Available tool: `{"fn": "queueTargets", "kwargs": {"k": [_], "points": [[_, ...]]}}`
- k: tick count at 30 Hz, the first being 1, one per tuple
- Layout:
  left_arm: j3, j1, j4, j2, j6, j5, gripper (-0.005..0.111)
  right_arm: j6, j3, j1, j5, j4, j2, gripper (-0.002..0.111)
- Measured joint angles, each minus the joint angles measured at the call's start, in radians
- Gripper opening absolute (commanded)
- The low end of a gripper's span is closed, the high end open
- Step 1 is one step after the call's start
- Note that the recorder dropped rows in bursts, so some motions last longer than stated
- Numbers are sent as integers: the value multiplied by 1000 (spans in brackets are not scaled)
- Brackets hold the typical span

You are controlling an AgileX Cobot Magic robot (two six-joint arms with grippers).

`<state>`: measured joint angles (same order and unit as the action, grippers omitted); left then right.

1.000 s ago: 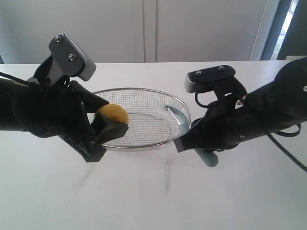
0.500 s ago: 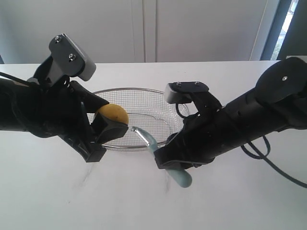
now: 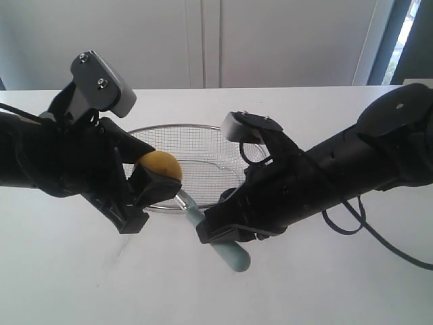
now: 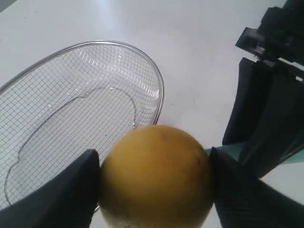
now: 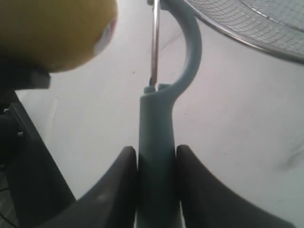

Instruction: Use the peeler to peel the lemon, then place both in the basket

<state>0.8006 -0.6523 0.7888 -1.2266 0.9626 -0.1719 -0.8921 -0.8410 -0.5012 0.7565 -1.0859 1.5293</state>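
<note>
gripping the lemon [image 4: 156, 175] near the basket [image 4: 160, 90] rim, the left claw [image 3: 154, 181] clamps it; the right wrist view shows the right claw [image 5: 156, 190] pinching the peeler [image 5: 156, 118] handle, blade near the lemon.

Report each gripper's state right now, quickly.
The left gripper is closed on the lemon.
The right gripper is closed on the peeler, gripping its teal handle.
</note>
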Motion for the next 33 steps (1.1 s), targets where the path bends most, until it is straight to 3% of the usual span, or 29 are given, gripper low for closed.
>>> {"fn": "queueTargets", "kwargs": {"k": [33], "points": [[0, 0, -45, 0, 2, -16, 0, -16, -42, 0, -8, -16, -4, 0]]}}
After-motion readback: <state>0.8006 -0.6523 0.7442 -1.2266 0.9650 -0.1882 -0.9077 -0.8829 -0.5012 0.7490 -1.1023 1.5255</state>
